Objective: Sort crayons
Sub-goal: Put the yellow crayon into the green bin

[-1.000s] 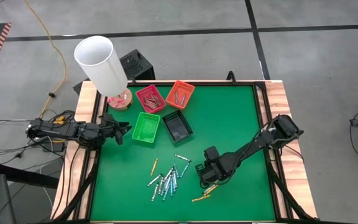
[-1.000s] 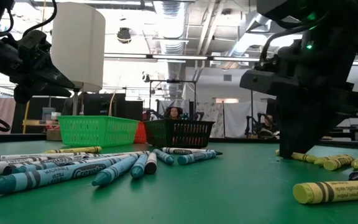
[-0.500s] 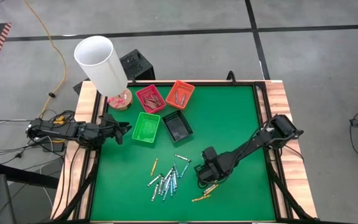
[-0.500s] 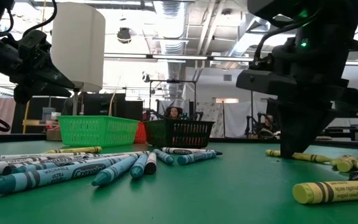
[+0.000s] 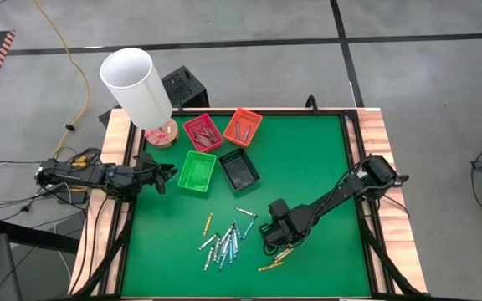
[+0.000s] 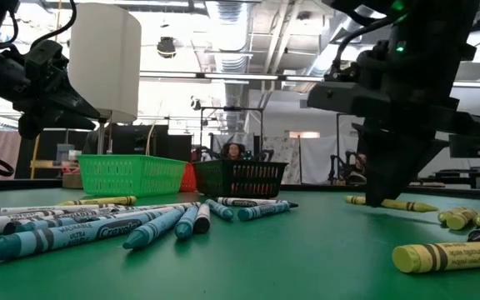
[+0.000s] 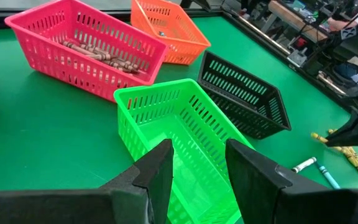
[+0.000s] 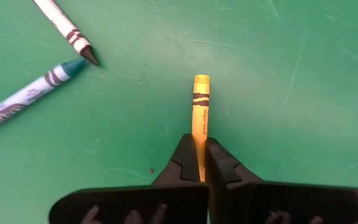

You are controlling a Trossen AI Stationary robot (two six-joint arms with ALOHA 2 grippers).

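My right gripper (image 5: 268, 244) is low over the green table, right of the crayon pile, shut on a yellow crayon (image 8: 200, 112). Blue and grey-white crayons (image 5: 223, 242) lie in a loose pile at the near middle. More yellow crayons (image 5: 276, 259) lie near my right gripper, and they also show in the low view (image 6: 465, 218). My left gripper (image 7: 197, 163) is open and empty at the table's left edge (image 5: 166, 174), facing the green tray (image 5: 197, 170). My right gripper pinches the yellow crayon between its two fingertips (image 8: 185, 163), on the part near one end (image 8: 199, 148). The fingers come from above, slanting down. The crayon sticks out past them, nearly level just over the table (image 6: 407, 204). I cannot tell whether it touches the table.
Red tray (image 5: 202, 132) with brown crayons, orange tray (image 5: 242, 126), green tray and black tray (image 5: 238, 169) stand at the far left middle. A white cylinder (image 5: 136, 84) on a wooden base stands at the far left corner. A person sits in the room beyond (image 6: 234, 152).
My right gripper has gone a little toward the table's left edge, shut on the yellow crayon. The crayon has moved left with it, away from the other yellow crayons.
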